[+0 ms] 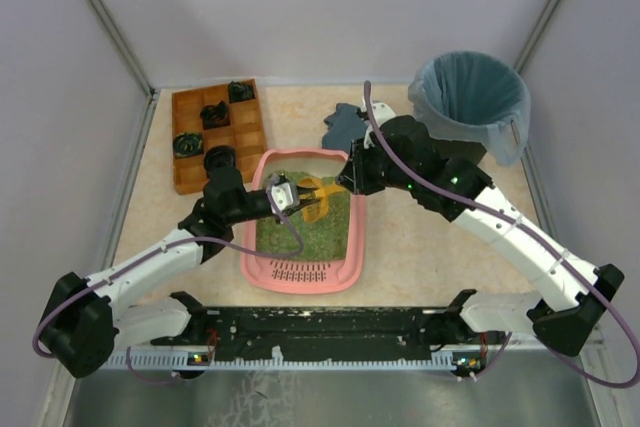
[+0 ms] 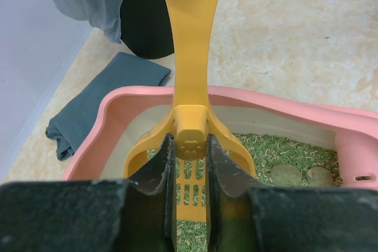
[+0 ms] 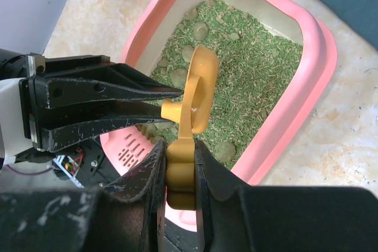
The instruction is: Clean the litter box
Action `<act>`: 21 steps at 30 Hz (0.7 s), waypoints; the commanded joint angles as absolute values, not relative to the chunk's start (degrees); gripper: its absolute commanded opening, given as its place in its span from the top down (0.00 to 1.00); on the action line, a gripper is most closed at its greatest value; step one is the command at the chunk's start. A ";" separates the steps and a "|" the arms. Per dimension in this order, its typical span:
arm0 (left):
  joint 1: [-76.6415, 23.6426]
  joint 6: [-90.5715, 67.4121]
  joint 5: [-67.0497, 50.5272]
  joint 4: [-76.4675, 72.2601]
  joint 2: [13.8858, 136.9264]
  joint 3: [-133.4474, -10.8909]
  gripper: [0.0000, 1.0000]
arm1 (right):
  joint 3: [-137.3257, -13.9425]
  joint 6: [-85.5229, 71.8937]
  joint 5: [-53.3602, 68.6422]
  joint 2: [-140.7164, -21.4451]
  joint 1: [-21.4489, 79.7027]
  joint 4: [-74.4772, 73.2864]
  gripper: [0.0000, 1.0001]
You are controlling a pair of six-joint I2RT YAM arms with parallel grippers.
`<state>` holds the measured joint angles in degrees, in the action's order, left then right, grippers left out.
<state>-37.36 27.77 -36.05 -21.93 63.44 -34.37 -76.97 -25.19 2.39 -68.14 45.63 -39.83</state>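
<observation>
The pink litter box lies mid-table with green litter and several grey clumps; its slotted grille faces the arm bases. A yellow slotted scoop hangs over the litter, held from both ends. My left gripper is shut on the small block where the scoop widens into its head. My right gripper is shut on the ribbed end of the scoop's handle. In the right wrist view the left gripper reaches in from the left.
A brown wooden compartment tray holding dark round items stands at the back left. A black bin with a blue-grey bag is at the back right. A folded grey cloth lies just behind the box.
</observation>
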 commanded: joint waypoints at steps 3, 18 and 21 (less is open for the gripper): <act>-37.71 28.02 -36.48 -22.86 63.81 -37.03 0.98 | -77.89 -26.17 4.35 -66.11 46.33 -35.11 1.00; -38.95 10.33 -33.86 -30.21 59.14 -29.94 1.00 | -59.11 -33.95 0.08 -57.59 46.32 -11.24 0.42; -39.87 8.42 -32.47 -31.36 57.78 -28.27 1.00 | -52.75 -36.52 -0.46 -56.76 46.32 -2.54 0.46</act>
<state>-38.63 13.69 -34.33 -26.50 59.99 -30.26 -58.35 -31.88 0.05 -57.87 45.69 -18.04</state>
